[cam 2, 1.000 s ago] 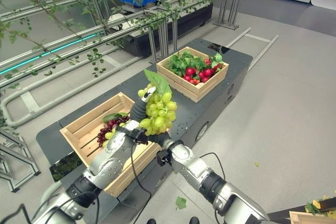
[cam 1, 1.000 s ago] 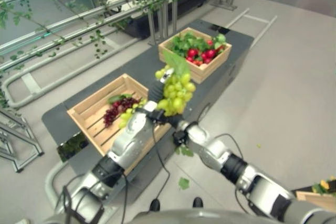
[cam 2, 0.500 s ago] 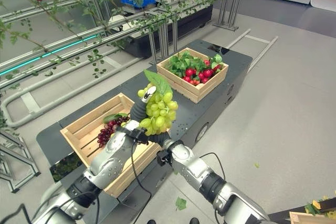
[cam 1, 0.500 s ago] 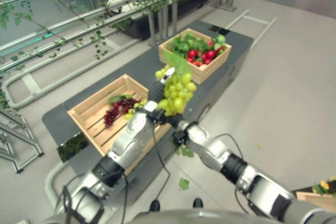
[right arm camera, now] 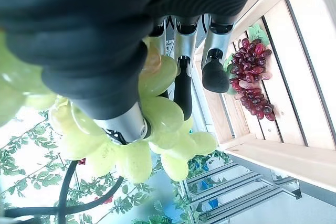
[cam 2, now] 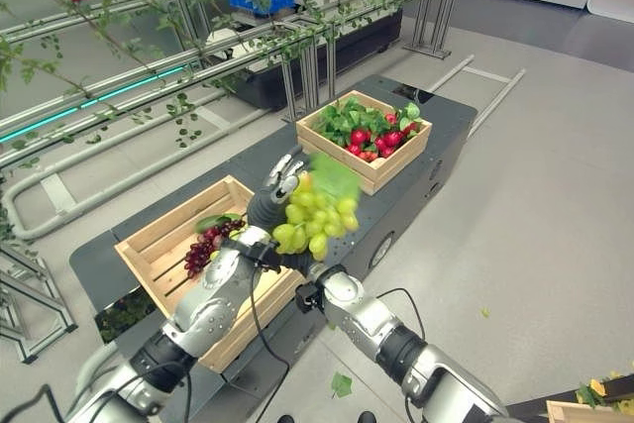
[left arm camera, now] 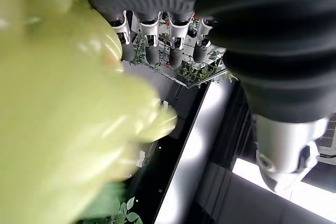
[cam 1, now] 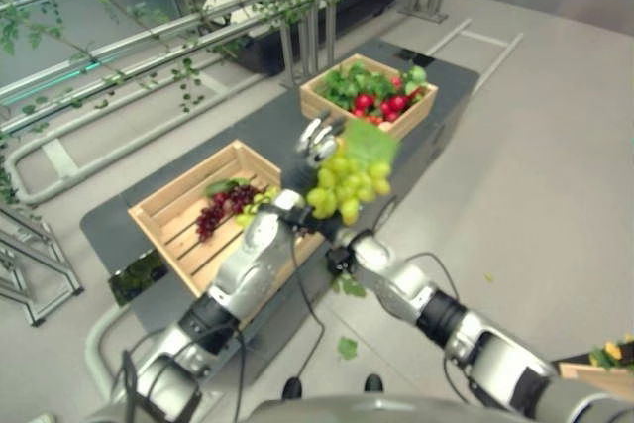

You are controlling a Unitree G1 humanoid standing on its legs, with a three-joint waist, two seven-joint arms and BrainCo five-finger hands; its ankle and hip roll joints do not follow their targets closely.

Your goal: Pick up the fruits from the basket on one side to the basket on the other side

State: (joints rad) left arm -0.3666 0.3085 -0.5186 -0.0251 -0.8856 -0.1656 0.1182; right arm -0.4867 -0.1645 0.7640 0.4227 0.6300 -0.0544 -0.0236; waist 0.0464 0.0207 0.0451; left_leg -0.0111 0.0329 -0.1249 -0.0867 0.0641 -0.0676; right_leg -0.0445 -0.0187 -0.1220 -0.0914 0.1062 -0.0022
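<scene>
Both arms reach forward and meet mid-scene; the left hand (cam 1: 315,138) is raised with fingers straight and spread, while the right hand (right arm camera: 121,93) curls fingers and thumb around green grapes (cam 2: 319,217).

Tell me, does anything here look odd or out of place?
Loose green leaves lie on the floor beside the cart, as if shed from fruit. Otherwise both crates sit square.

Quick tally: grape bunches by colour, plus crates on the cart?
Green grape bunches: 1, held at the right robot hand
Dark red grape bunches: 1, in the near crate
Wooden crates: 2, near one and far crate
Total: 4
</scene>
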